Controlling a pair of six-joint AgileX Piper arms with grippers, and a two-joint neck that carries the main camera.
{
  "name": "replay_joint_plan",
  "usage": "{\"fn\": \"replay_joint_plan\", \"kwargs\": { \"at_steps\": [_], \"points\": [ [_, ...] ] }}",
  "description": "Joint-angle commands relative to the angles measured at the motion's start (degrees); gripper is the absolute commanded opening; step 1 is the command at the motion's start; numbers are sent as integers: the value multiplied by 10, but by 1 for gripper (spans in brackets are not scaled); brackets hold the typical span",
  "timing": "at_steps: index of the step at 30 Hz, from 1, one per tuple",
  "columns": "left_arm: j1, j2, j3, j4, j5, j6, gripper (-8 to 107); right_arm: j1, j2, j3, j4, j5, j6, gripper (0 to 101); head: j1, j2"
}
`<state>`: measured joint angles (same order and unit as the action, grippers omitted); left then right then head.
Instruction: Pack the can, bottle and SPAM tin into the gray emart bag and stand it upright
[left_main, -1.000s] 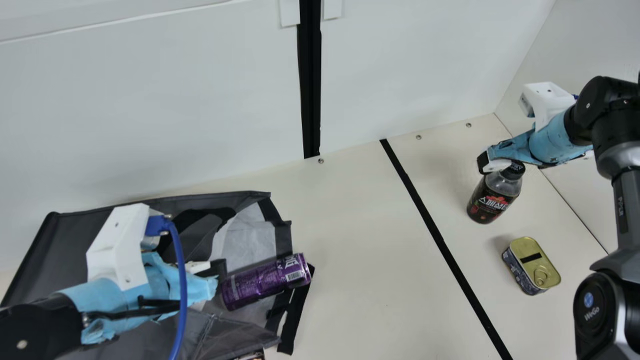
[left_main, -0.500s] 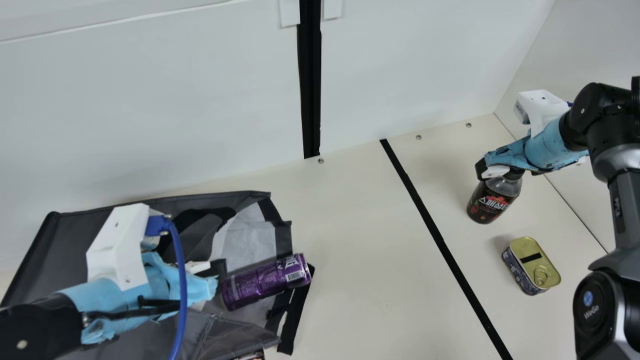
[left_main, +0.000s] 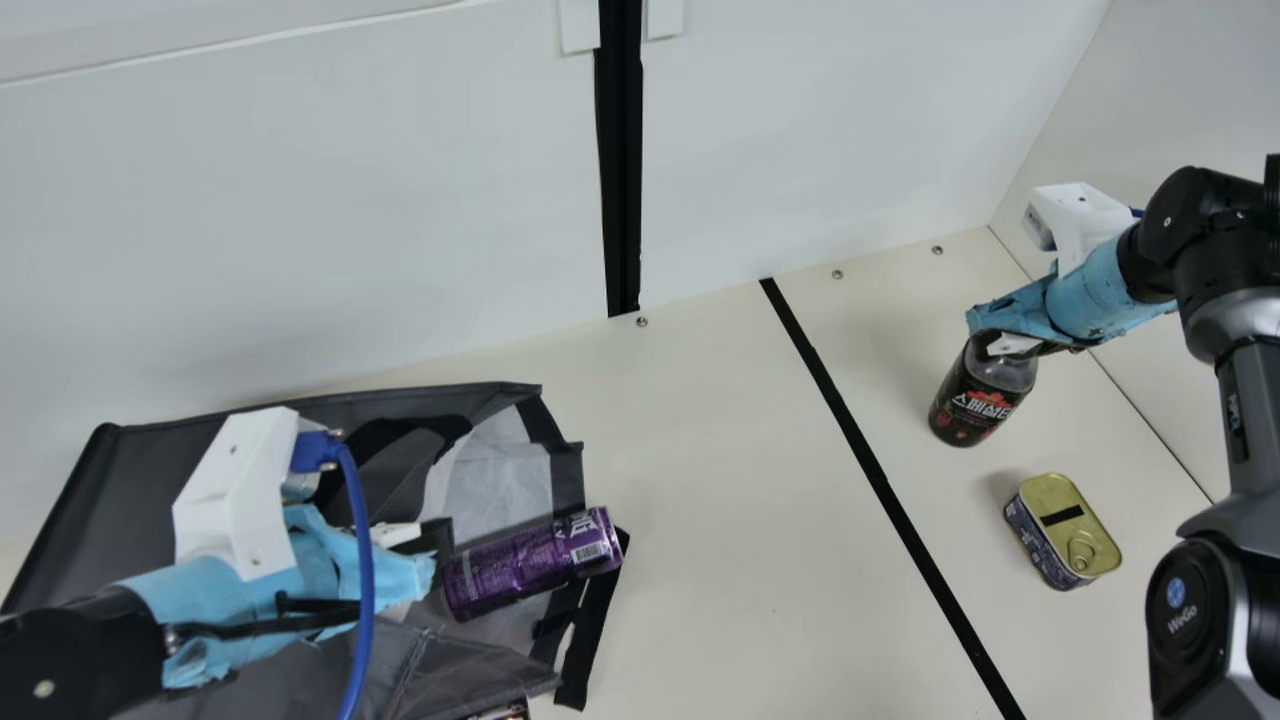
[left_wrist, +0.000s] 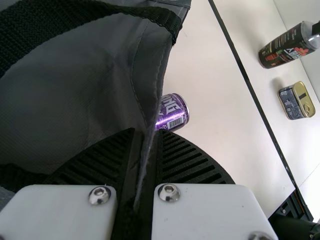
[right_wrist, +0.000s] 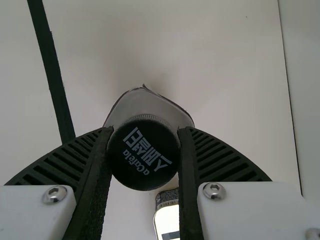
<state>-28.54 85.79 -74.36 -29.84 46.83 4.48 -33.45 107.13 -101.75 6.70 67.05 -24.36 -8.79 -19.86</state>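
Purple can, seemingly dark-gray bag.

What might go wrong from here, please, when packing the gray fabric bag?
The purple cylindrical can lies at the mouth of the bag and might roll out. The right gripper holds the dark plastic bottle by its black cap, so it may swing. The left gripper pinches the bag's edge, which could slip.

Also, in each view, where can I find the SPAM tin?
Main view: SPAM tin at the right, below the bottle.
Left wrist view: SPAM tin beside the bottle.
Right wrist view: SPAM tin partly hidden by the right claw.
Shared landmark: black line on the table.
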Motion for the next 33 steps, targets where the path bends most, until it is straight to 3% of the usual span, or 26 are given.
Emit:
{"fn": "replay_joint_plan", "kwargs": {
  "at_steps": [1,17,33],
  "points": [
    [0,0,0,0,0,0,-8,-1,-4,-2,4,0,-4,0,-12,-1],
    [0,0,0,0,0,0,-8,5,-34,-12,22,29,-53,0,-12,-1],
    [0,0,0,0,0,0,-8,31,-56,25,74,29,-164,0,-12,-1]
  ]
}}
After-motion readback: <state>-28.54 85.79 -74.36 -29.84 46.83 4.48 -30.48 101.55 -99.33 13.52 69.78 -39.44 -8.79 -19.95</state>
